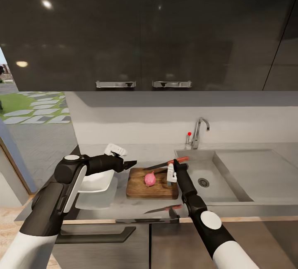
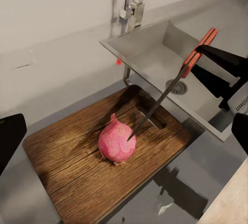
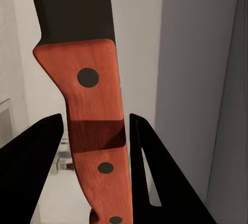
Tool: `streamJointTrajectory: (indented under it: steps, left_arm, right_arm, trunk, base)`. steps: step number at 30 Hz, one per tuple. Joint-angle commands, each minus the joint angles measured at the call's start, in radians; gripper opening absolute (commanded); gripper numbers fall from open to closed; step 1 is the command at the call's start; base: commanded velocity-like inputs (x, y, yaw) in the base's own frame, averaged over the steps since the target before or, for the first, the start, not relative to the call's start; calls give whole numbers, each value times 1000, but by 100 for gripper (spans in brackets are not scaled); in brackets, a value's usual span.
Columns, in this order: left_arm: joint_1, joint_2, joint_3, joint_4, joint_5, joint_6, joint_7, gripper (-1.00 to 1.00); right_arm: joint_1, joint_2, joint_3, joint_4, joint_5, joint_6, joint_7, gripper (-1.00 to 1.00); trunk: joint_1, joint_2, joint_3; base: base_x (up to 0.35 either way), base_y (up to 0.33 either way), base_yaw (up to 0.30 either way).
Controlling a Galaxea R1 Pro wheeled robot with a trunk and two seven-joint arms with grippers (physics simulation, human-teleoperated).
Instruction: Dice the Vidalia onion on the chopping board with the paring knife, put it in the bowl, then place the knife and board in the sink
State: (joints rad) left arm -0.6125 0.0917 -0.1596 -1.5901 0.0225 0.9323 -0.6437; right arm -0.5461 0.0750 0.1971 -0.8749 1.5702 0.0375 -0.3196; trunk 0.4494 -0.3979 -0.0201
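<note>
A pink onion (image 1: 150, 179) (image 2: 117, 142) rests whole on the dark wooden chopping board (image 1: 159, 190) (image 2: 77, 177), which lies on the grey countertop (image 1: 124, 207) left of the sink (image 1: 194, 165) (image 2: 155, 53). My right gripper (image 1: 175, 164) (image 3: 97, 118) is shut on the paring knife's reddish handle (image 2: 199, 53) (image 3: 95, 125). The dark blade (image 1: 155, 166) (image 2: 155, 107) slants down, and its tip hovers above the onion, not touching it. Left of the board, my left gripper (image 1: 129, 163) hovers open with nothing in it, above the white bowl (image 1: 97, 181).
The chrome faucet (image 1: 198, 131) (image 2: 135, 6) with its red dot stands behind the basin; the drain (image 1: 203, 182) and a flat drainboard (image 1: 256, 174) lie to the right. Dark upper cabinets (image 1: 145, 33) hang overhead. A doorway to the outside opens at far left.
</note>
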Motion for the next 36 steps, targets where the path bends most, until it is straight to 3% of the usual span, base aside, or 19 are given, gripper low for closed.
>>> streamJointTrajectory:
  steps: [1, 36]
  left_arm:
    - [-1, 1, -1, -1, 2, 6, -1, 100]
    - [-1, 0, -2, -1, 2, 6, -1, 100]
  right_arm:
    - [-1, 0, 3, 1, 10, 4, -4, -100]
    - [0, 0, 16, 1, 10, 4, -4, -100]
  trunk:
    - [1, -2, -2]
    - [1, -2, -2]
  base:
    - [0, 0, 0]
    - [34, 0, 0]
